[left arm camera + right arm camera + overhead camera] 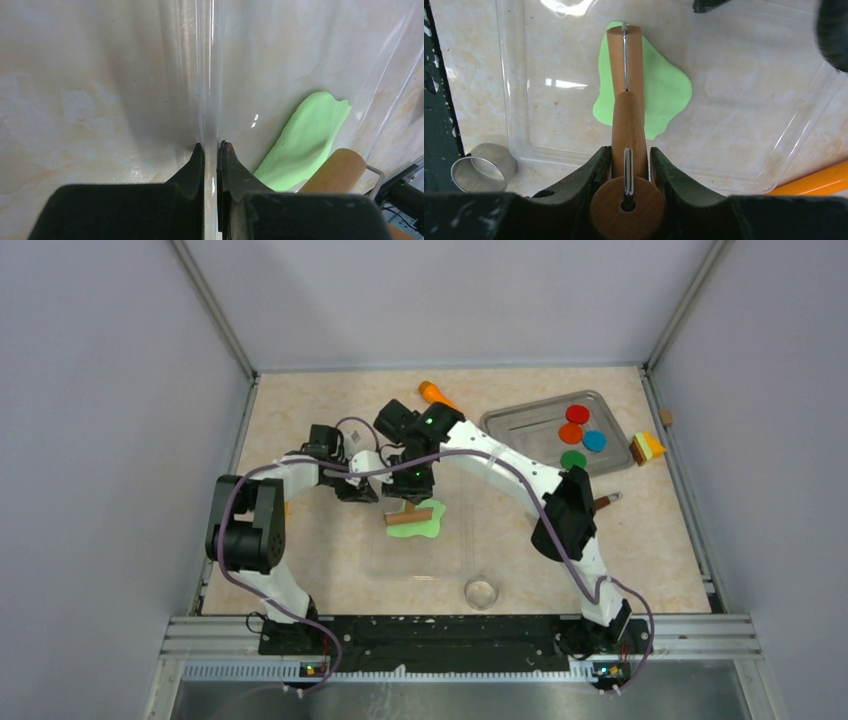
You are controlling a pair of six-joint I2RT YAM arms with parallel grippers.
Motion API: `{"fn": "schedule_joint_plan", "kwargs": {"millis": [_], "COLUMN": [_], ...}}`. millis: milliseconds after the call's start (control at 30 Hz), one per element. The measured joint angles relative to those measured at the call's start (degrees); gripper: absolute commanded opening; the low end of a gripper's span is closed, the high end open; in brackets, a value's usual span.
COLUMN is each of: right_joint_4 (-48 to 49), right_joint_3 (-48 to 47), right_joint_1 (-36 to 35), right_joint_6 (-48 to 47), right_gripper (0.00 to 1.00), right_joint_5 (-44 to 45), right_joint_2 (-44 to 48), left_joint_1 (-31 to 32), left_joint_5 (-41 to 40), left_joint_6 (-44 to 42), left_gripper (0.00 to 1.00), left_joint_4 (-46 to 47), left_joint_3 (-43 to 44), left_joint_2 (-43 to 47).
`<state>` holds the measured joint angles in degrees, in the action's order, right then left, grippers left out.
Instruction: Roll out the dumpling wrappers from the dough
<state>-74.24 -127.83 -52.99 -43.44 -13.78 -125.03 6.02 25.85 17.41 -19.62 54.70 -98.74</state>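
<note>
Top view: the dough (432, 529) is a thin lime-green sheet lying flat in a clear tray (420, 560) at table centre. A wooden rolling pin (415, 518) lies across the dough's middle. The right gripper (412, 502) is on the pin, the left gripper (368, 492) at the tray's left edge. A metal ring cutter (481, 592) sits near the tray's front. A metal tray (540, 435) at far right holds coloured discs.

Left wrist: left gripper (211, 150) with jaws nearly closed, pinching the clear tray (210, 75) rim. Dough (310, 140) to the right, the pin (335, 172) on its near end.

Right wrist: right gripper (630, 160) clamped narrow on the rolling pin (629, 125) handle, with the roller resting on the dough (664, 90). Ring cutter (484, 167) is outside the clear tray (549, 115), at lower left.
</note>
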Motion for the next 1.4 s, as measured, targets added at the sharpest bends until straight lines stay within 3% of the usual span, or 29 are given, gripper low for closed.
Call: {"fn": "schedule_joint_plan", "kwargs": {"millis": [500, 867, 1000, 1200, 1400], "right_joint_4": [4.3, -0.5, -2.7, -2.0, 2.0], "right_joint_3": [15.0, 15.7, 11.4, -1.8, -0.5], "right_joint_1": [-6.3, -8.2, -8.0, -3.7, 9.1], "right_joint_6": [-6.7, -4.2, -1.6, 8.8, 21.2], "right_gripper": [0.0, 0.0, 0.0, 0.0, 0.0], "right_joint_5": [7.3, 4.4, 5.1, 1.1, -7.6], "right_joint_2": [5.9, 6.1, 4.5, 3.3, 4.9], "left_joint_1": [-0.1, 0.0, 0.0, 0.0, 0.0], "left_joint_5": [0.9, 1.4, 1.4, 1.4, 1.4], "left_joint_6": [0.2, 0.2, 0.2, 0.4, 0.4], "left_gripper": [0.0, 0.0, 0.0, 0.0, 0.0], "left_joint_4": [-1.0, -1.1, -1.1, -1.0, -1.0], "left_joint_3": [2.5, 3.3, 3.3, 3.3, 3.3], "left_joint_2": [-2.1, -2.8, -2.8, -2.8, -2.8]}}
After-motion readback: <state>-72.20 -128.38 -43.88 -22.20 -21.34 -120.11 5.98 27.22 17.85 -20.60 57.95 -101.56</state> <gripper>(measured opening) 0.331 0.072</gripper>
